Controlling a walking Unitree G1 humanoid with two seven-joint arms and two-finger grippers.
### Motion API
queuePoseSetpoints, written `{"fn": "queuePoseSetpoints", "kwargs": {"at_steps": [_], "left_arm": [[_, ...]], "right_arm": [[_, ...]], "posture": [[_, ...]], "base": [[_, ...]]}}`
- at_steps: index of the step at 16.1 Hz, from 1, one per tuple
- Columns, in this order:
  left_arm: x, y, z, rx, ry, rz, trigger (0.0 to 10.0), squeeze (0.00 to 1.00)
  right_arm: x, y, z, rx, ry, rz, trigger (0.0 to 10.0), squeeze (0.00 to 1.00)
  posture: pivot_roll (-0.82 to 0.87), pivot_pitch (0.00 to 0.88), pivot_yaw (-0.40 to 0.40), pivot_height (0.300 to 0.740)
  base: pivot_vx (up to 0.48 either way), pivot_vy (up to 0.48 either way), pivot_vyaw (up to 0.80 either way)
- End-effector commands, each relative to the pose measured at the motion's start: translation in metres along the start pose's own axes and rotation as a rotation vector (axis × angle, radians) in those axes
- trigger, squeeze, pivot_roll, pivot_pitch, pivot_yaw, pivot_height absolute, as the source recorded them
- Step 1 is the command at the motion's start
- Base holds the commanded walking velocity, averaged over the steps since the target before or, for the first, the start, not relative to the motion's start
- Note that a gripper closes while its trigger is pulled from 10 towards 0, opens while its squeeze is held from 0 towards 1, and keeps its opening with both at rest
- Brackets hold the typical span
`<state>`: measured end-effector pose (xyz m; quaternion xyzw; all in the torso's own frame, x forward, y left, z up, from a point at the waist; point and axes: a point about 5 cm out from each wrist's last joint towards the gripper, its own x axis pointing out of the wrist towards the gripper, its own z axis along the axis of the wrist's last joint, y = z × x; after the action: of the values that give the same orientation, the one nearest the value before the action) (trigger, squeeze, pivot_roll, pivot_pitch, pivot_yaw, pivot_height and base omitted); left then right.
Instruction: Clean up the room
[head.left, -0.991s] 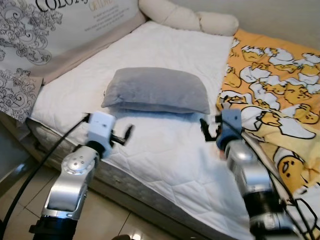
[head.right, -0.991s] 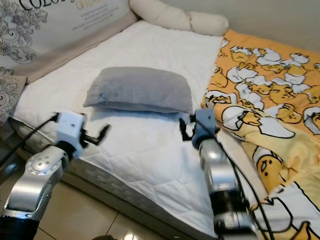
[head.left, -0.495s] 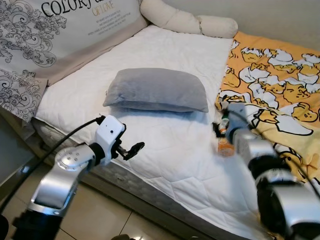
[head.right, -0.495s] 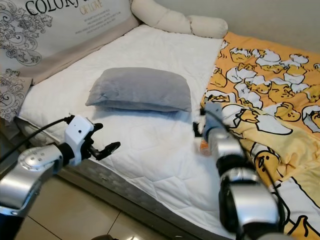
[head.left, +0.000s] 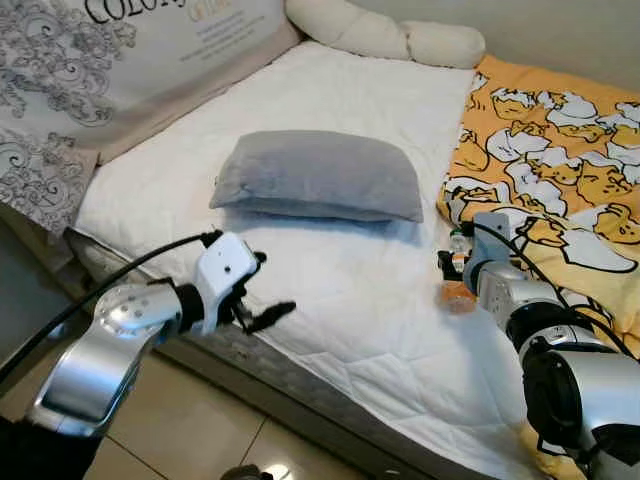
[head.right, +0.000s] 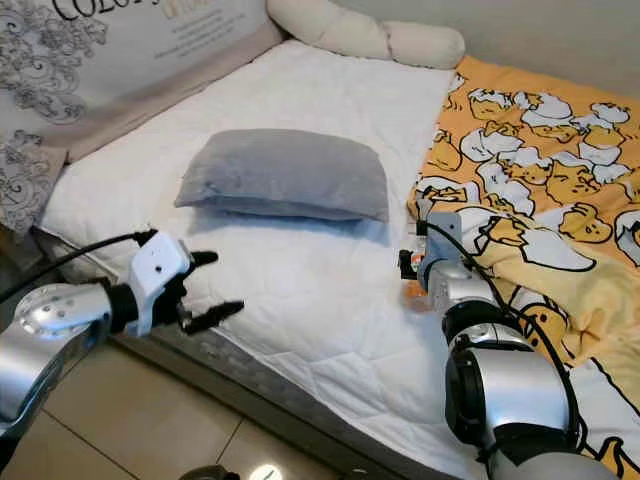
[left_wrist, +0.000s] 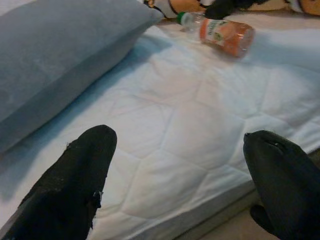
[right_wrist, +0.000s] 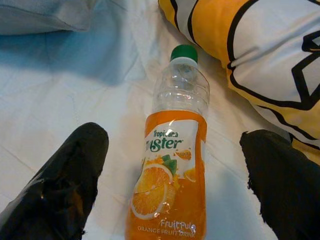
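- We read the orange juice bottle (right_wrist: 172, 192) as the clutter to clear: it lies on its side on the white mattress (head.left: 330, 290), green cap pointing away from the right gripper (right_wrist: 170, 165), just beside the edge of the yellow duck blanket (head.left: 560, 170).
- Right jaws are spread wide, one black finger either side of the bottle's labelled body, neither touching it. We judge this straddling pose is set so a closing motion pinches the body across its width.
- The bottle sits between the jaws and slightly ahead; a short advance looks needed before closing.
- Left gripper (left_wrist: 175, 175) hovers over the near edge of the mattress, jaws spread and empty. The grey pillow (head.left: 315, 175) lies ahead of them to one side, the bottle far ahead.
- We take the left arm as waiting, held clear of the right arm's approach.
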<state>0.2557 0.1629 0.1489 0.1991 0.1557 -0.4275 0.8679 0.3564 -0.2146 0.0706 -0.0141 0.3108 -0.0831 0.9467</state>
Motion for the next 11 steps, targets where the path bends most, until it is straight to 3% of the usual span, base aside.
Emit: {"fn": "queuePoseSetpoints", "kwargs": {"at_steps": [1, 11], "left_arm": [[-0.002, -0.003, 0.004, 0.011, 0.001, -0.025, 10.0, 0.0], [-0.015, -0.015, 0.011, -0.003, 0.035, -0.064, 10.0, 0.0]], "right_arm": [[0.0, -0.006, -0.003, 0.023, 0.006, -0.01, 10.0, 0.0], [0.001, -0.007, -0.025, 0.077, 0.054, -0.029, 10.0, 0.0]], "posture": [[0.07, 0.038, -0.016, 0.74], [0.12, 0.144, -0.013, 0.74]], "base": [[0.0, 0.0, 0.0], [0.0, 0.0, 0.0]]}}
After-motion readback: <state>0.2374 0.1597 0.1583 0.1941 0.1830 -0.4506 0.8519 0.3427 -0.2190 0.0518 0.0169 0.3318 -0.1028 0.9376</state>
